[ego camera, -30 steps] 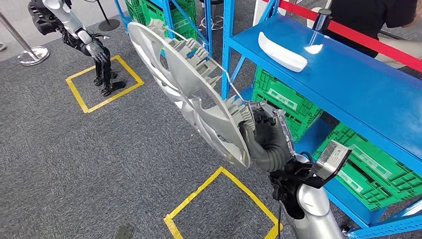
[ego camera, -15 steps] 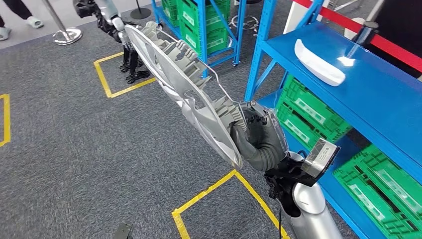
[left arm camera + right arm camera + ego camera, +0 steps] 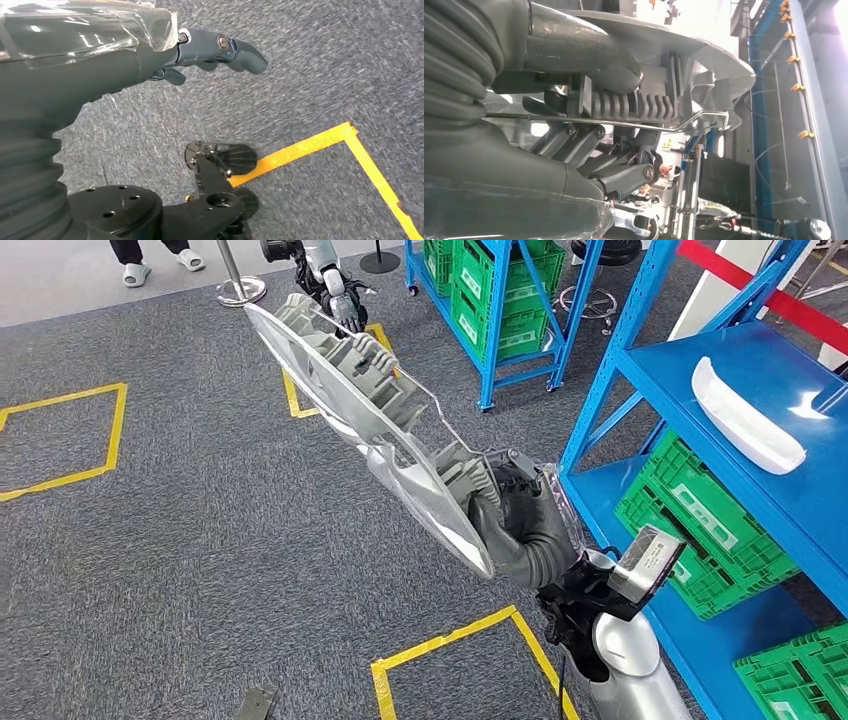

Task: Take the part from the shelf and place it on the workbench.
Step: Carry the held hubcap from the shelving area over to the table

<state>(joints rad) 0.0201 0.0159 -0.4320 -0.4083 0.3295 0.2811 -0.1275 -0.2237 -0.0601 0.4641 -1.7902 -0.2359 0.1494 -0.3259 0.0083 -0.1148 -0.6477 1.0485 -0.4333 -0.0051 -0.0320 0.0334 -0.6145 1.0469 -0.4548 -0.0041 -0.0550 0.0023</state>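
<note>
1. Grey carpet (image 3: 180,540) marked with yellow taped squares (image 3: 455,655) spreads under you, with blue steel shelving (image 3: 700,390) on your right; no workbench is visible from this angle.
2. Nearest to you, your right hand (image 3: 520,520) grips the large silver plastic wheel cover (image 3: 370,420) at its lower rim. In the right wrist view the thumb (image 3: 574,45) lies on the ribbed inner side and the darker fingers (image 3: 619,175) curl in behind the ribbed clips (image 3: 634,105) and the thin wire retaining ring (image 3: 624,122).
3. Your left hand (image 3: 150,55) hangs over the carpet holding nothing; its fingers (image 3: 235,50) reach forward, though whether they are spread or closed I cannot tell.
4. Judge the wheel cover light but broad. Held by one edge, it extends far out from the hand, so it will probably lever and sway as you turn.
5. Expect thin, springy plastic: the disc may flex, and the clips look like the parts likeliest to snap. The curved face seems slick, so keep the grip on the ribbed rim.
6. Beside you, green plastic crates (image 3: 700,530) fill the lower shelf, and a white curved plastic trim piece (image 3: 745,420) lies on the upper one.
7. Farther off stand another humanoid robot (image 3: 325,275), a chrome stanchion (image 3: 238,280) and a person's feet (image 3: 155,265).
</note>
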